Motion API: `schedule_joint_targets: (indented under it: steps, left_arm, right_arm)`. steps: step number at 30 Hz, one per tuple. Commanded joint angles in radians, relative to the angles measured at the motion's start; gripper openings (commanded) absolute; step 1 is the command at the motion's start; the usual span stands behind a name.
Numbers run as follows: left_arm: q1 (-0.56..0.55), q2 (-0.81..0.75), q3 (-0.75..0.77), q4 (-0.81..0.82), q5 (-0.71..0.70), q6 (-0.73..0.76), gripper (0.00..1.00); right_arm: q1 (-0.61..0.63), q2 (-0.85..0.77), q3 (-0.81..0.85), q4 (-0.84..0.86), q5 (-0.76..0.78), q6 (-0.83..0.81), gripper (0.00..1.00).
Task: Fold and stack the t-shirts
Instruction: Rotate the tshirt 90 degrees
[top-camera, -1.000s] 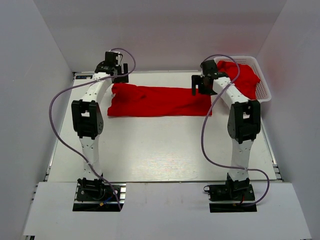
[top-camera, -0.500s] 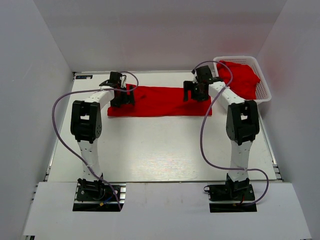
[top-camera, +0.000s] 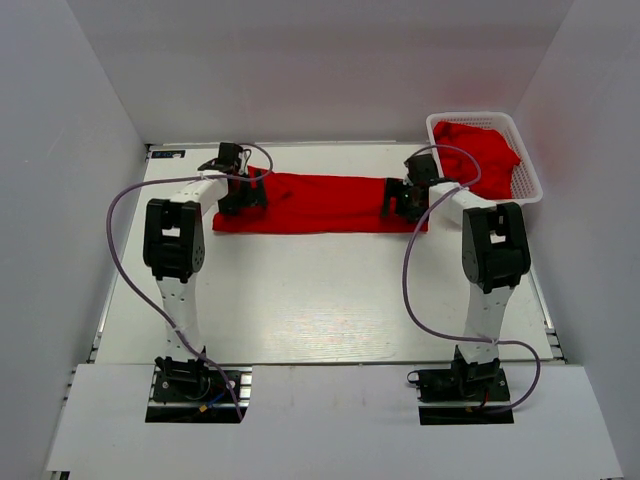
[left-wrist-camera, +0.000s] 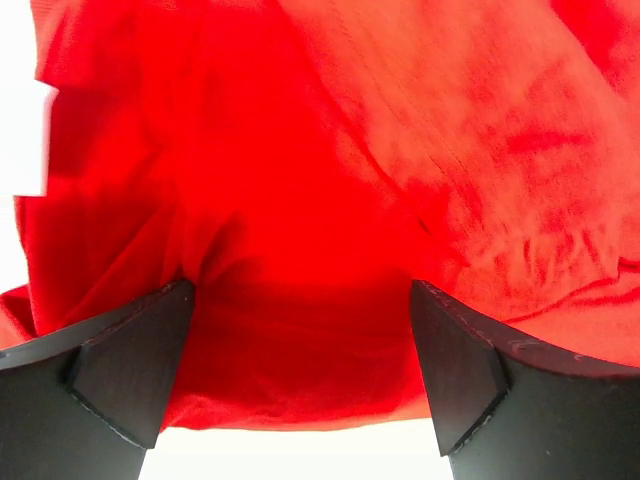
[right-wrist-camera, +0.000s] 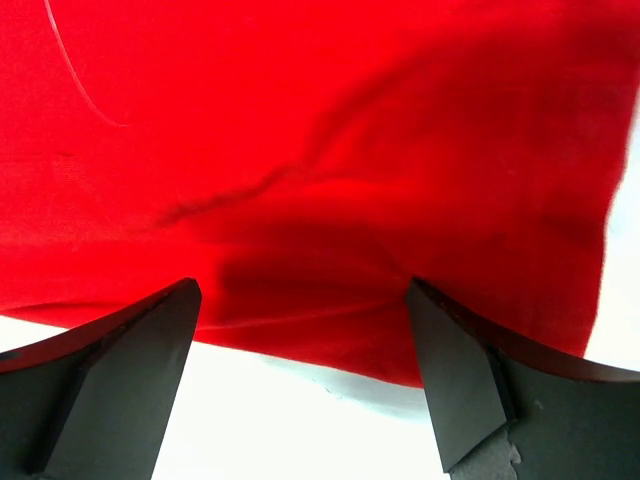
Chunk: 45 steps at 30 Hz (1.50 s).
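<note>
Red cloth: one t-shirt (top-camera: 320, 203) lies folded into a long strip across the far part of the worktop (top-camera: 320, 300), long axis running 9 to 3 o'clock. Over the strip's 9 o'clock end sits the left hand (top-camera: 243, 193); over its 3 o'clock end, the right hand (top-camera: 405, 198). Both are released, jaws spread wide, nothing gripped.

Left wrist cam: black fingers (left-wrist-camera: 130, 370) straddle the shirt's near hem. Cloth fills the gap btwn them and runs on toward 12. Bare white shows past the hem at 6 and along the 9 o'clock edge.

Right wrist cam: same setup. Fingers stand either side of the near edge, red cloth btwn and beyond, white worktop at 6 and a sliver at 3. Can't tell whether any fingertip touches the cloth.

White lattice basket (top-camera: 530, 180) sits at the worktop's 1–2 o'clock corner, near the right arm, w/ more red t-shirts (top-camera: 485, 155) heaped inside, apart from the strip.
</note>
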<state>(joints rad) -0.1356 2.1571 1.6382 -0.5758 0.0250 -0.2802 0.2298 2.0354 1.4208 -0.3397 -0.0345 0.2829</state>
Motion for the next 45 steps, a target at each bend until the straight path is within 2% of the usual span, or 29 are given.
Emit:
schedule_joint_targets:
  steps: [1,2,3,7,10,12,16,18,19,20,22,23,28,31,33,36,39,45]
  left_arm:
    - [0.031,0.067,0.012,-0.076,-0.08,-0.017,1.0]
    - [0.042,0.067,0.023,-0.085,-0.08,-0.017,1.0]
    - [0.042,0.078,0.038,-0.085,-0.08,-0.017,1.0]
    - [0.051,0.125,0.103,-0.085,-0.016,-0.027,1.0]
    - [0.051,0.179,0.204,-0.076,0.051,-0.017,1.0]
    - [0.051,0.265,0.328,-0.076,0.116,-0.027,1.0]
    - [0.027,0.432,0.611,-0.085,0.211,-0.04,1.0]
    - [0.027,0.504,0.669,-0.05,0.301,-0.085,1.0]
    - [0.018,0.517,0.679,0.009,0.343,-0.108,1.0]
    - [0.017,0.517,0.68,0.04,0.343,-0.129,1.0]
    - [0.007,0.527,0.657,0.112,0.352,-0.174,1.0]
    - [-0.005,0.543,0.657,0.141,0.368,-0.188,1.0]
    - [-0.042,0.625,0.777,0.24,0.388,-0.26,1.0]
    - [-0.042,0.635,0.769,0.315,0.403,-0.287,1.0]
    - [-0.052,0.648,0.781,0.358,0.403,-0.287,1.0]
    - [-0.052,0.679,0.802,0.409,0.423,-0.309,1.0]
    - [-0.052,0.679,0.786,0.433,0.435,-0.309,1.0]
    - [-0.052,0.601,0.775,0.433,0.412,-0.274,1.0]
  right_arm:
    - [-0.033,0.017,-0.091,-0.085,0.077,0.029,0.9]
    - [-0.033,0.016,-0.114,-0.087,0.073,0.032,0.87]
    - [-0.033,0.009,-0.117,-0.087,0.068,0.029,0.9]
    - [-0.011,-0.012,-0.149,-0.145,0.007,-0.002,0.9]
    - [0.025,-0.076,-0.262,-0.13,-0.057,-0.017,0.9]
    - [0.06,-0.125,-0.304,-0.125,-0.129,-0.024,0.9]
    - [0.214,-0.161,-0.393,-0.165,-0.227,-0.069,0.9]
    - [0.302,-0.159,-0.395,-0.177,-0.258,-0.088,0.9]
    - [0.328,-0.153,-0.396,-0.18,-0.299,-0.103,0.9]
    - [0.406,-0.147,-0.389,-0.177,-0.312,-0.112,0.9]
    - [0.454,-0.121,-0.337,-0.156,-0.358,-0.134,0.9]
    - [0.53,-0.113,-0.318,-0.141,-0.382,-0.151,0.9]
    - [0.735,0.03,-0.088,-0.079,-0.446,-0.186,0.9]
    - [0.824,0.089,0.009,-0.059,-0.521,-0.189,0.9]
    - [0.883,0.104,0.079,-0.068,-0.515,-0.229,0.9]
    - [0.921,0.12,0.096,-0.044,-0.53,-0.249,0.9]
    - [0.931,0.114,0.099,-0.035,-0.472,-0.238,0.9]
    - [0.928,0.08,0.116,-0.044,-0.392,-0.238,0.9]
